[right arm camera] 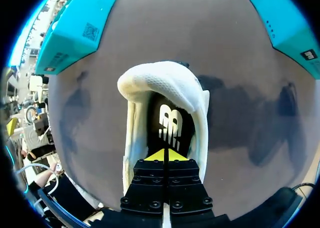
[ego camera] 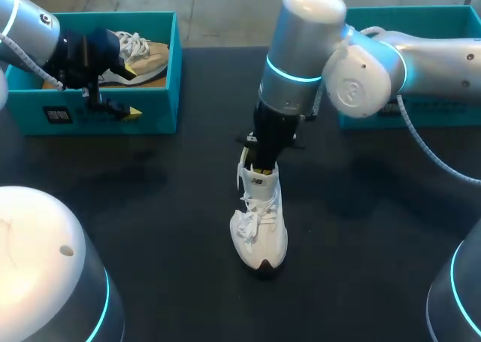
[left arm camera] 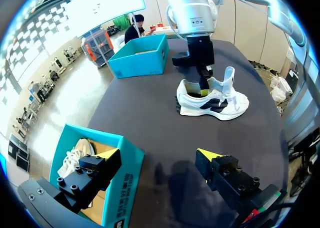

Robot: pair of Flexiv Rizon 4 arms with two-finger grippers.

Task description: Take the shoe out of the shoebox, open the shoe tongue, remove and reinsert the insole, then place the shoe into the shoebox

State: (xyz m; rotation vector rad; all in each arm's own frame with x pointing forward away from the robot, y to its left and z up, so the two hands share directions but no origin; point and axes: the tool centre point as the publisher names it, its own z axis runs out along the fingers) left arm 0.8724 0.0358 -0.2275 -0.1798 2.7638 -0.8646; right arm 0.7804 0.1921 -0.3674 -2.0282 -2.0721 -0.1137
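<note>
- One white shoe (ego camera: 259, 222) sits mid-frame on the table (ego camera: 150, 229).
- Right tool (right arm camera: 164, 155), tips pressed together, is inside it; left tool (left arm camera: 160, 154) gapes wide.
- Likely insole (right arm camera: 170, 123) removal; next the right tool opens inside the shoe.

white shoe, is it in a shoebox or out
Out. The white shoe stands sole-down on the black table, outside both boxes, with the right end effector tips inside its opening.
</note>
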